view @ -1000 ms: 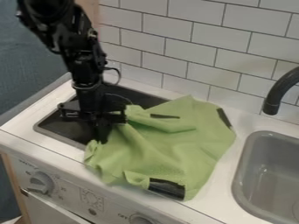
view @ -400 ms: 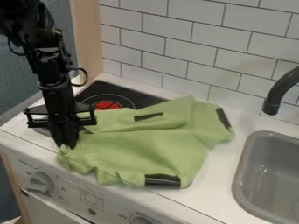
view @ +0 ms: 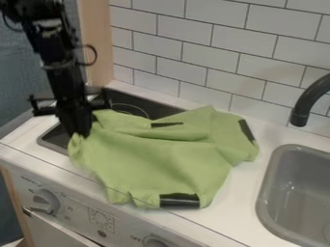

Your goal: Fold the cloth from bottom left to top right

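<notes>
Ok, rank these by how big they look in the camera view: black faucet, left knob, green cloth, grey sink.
1. Green cloth
2. Grey sink
3. Black faucet
4. Left knob

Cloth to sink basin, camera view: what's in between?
Only white countertop, per the camera view: a narrow strip where the right end of the green cloth comes nearest the grey sink basin, wider toward the counter's front.

A white toy kitchen countertop (view: 240,208) slants from the left edge to the lower right of the frame. Across its middle lies a rumpled green cloth (view: 151,157) with black patches, partly covering the dark cooktop (view: 54,138) at centre left.
</notes>
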Tool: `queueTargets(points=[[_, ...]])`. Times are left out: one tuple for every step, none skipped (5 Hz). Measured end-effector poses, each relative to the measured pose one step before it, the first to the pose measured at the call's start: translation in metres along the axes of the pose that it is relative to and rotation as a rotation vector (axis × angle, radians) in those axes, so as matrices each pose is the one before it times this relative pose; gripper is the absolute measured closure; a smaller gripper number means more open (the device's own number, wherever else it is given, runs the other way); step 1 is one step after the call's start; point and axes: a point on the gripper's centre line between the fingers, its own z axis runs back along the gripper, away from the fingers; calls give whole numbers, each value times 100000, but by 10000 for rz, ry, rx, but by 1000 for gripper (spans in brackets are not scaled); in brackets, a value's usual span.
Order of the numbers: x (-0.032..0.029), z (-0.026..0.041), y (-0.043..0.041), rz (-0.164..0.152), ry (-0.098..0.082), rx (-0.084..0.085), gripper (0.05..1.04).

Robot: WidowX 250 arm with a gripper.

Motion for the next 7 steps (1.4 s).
queueTargets(points=[[506, 1898, -2705, -236, -210, -213, 1002], [542, 1319, -1782, 341, -98, -174, 1002], [524, 945, -3075, -94, -212, -84, 1002], [381, -2054, -3316, -7, 234, 418, 1002], [255, -2193, -2705, -179, 181, 364, 1002], [252, -2141, -2942, -405, 81, 370, 1002], [229, -1771, -1873, -365, 217, 302, 989]])
